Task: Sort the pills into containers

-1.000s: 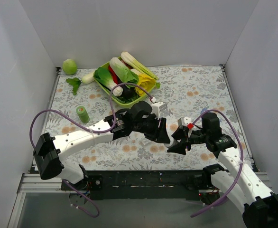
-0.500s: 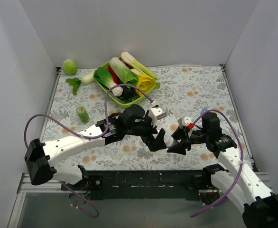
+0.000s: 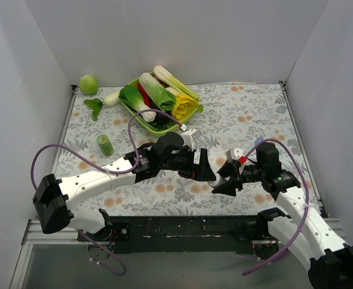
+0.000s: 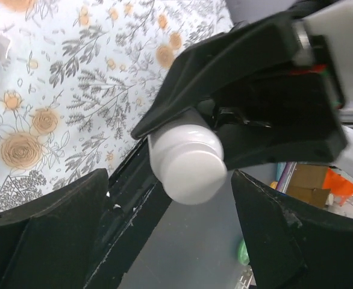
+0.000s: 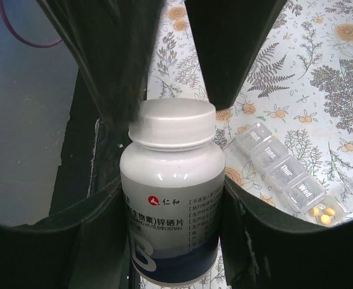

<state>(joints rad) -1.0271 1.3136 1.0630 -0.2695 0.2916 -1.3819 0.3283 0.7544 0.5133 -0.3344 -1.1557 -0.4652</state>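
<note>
A white pill bottle [image 5: 171, 198] with a white screw cap [image 5: 173, 123] is held tipped on its side between my right gripper [image 5: 173, 220] fingers, which are shut on its body. My left gripper [image 4: 170, 180] is open, and its black fingers [image 5: 122, 66] flank the cap [image 4: 191, 165] on both sides without pinching it. In the top view the two grippers meet over the table's front middle, left gripper [image 3: 206, 167] against right gripper [image 3: 228, 178]. The containers, a clear organiser strip [image 5: 282, 171] with day labels, lie on the cloth just left of the bottle. Small yellow pills [image 5: 322, 214] sit in one compartment.
A green tray [image 3: 128, 108] of vegetables stands at the back centre. A green round fruit [image 3: 88, 83], a white radish [image 3: 111, 98] and a leafy sprig [image 3: 94, 106] lie back left. A small green roll [image 3: 105, 144] stands behind my left arm. The black front rail [image 3: 176, 227] borders the table.
My left gripper went from shut to open, dipped towards the front edge, then came back up around the bottle's cap. The right arm and bottle stayed put.
</note>
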